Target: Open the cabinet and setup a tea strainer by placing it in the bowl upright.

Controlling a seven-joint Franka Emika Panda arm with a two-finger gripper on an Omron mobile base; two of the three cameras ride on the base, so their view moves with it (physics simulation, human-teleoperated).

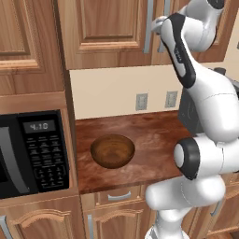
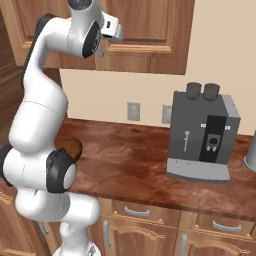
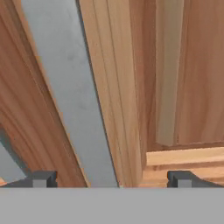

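Fingertips of my end effector (image 3: 111,179) stand spread wide and empty around the grey bar handle (image 3: 72,87) of the cabinet (image 1: 105,28), so door-opening is in hand: next clamp and pull; bowl (image 1: 112,150) waits on bench (image 1: 154,135), tea strainer unseen.

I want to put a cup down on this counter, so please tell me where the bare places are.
The countertop is bare between the wooden bowl and the coffee machine, below the two wall outlets; this is the widest patch. A narrow strip stays free in front of the bowl. It is crowded at the left, where the bowl sits near the microwave.
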